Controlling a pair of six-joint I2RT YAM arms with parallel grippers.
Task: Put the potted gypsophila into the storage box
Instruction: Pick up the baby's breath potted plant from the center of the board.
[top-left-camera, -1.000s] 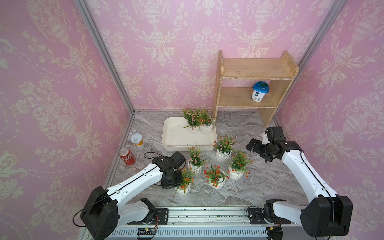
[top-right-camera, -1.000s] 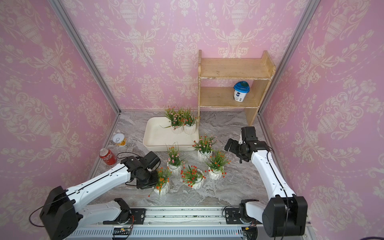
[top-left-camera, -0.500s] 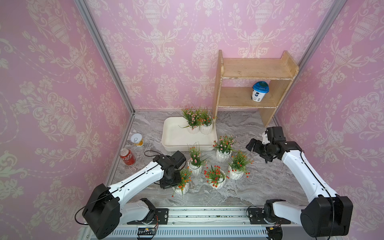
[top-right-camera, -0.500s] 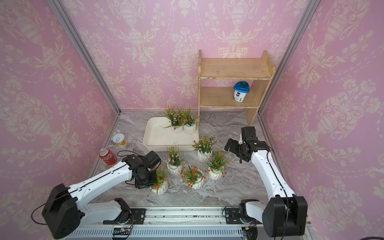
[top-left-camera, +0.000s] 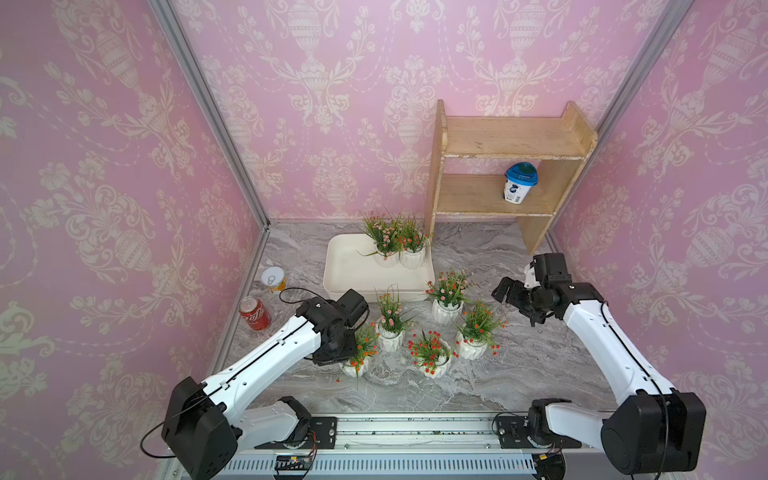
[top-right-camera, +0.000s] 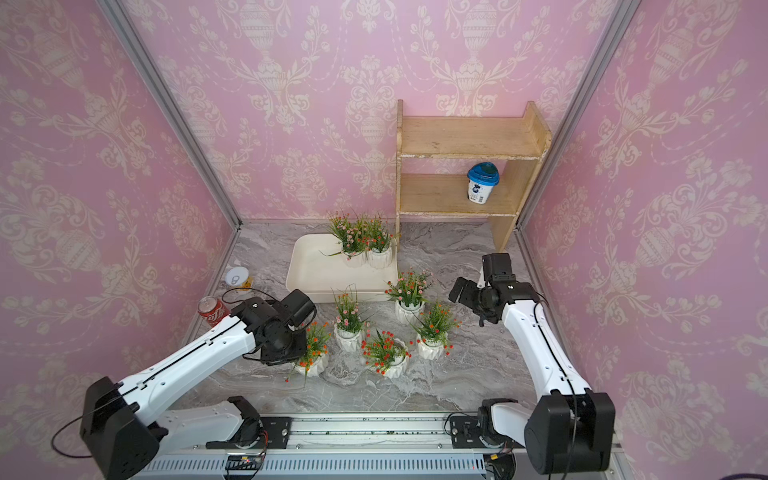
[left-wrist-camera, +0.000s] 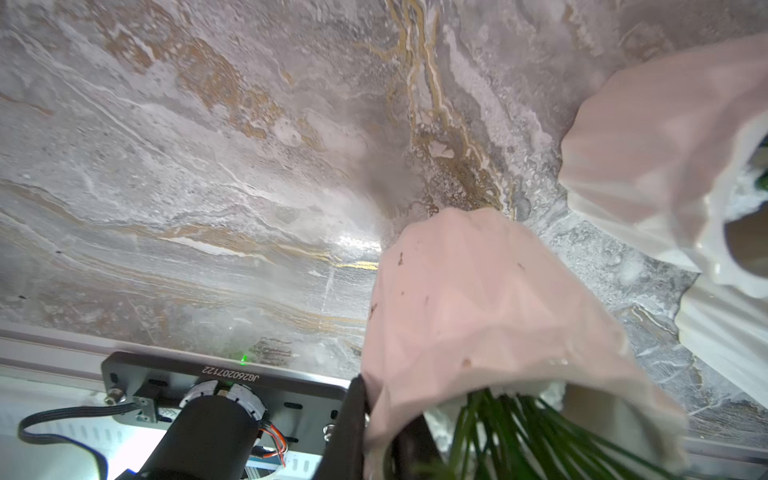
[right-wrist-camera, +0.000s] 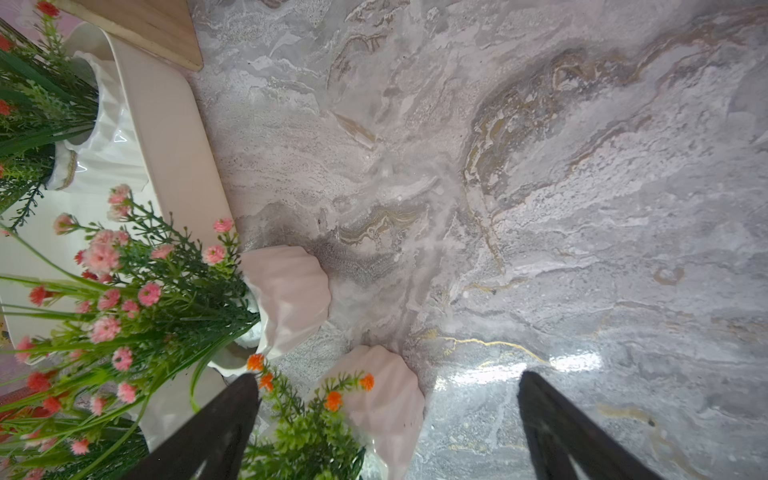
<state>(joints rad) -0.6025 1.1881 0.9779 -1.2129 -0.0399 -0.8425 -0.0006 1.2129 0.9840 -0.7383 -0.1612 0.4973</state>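
Note:
The storage box (top-left-camera: 353, 270) (top-right-camera: 316, 270) lies at the back centre with two potted gypsophila (top-left-camera: 386, 257) (top-left-camera: 413, 258) in its far right corner. Several more pots stand on the marble in front of it (top-left-camera: 390, 338) (top-left-camera: 446, 309) (top-left-camera: 434, 365) (top-left-camera: 471, 349). My left gripper (left-wrist-camera: 380, 440) is shut on the rim of the front-left pot with orange blossoms (top-left-camera: 355, 368) (top-right-camera: 311, 365) (left-wrist-camera: 478, 311); whether that pot is off the table I cannot tell. My right gripper (top-left-camera: 505, 291) (right-wrist-camera: 386, 415) hangs open to the right of the pots, holding nothing.
A wooden two-tier shelf (top-left-camera: 498, 195) stands at the back right with a blue-lidded cup (top-left-camera: 519, 183) on its lower board. A red can (top-left-camera: 255, 313) and a yellow can (top-left-camera: 274, 278) sit by the left wall.
My left jaws have closed on the front-left pot's rim, and arm and pot have shifted slightly left. The right arm has not moved.

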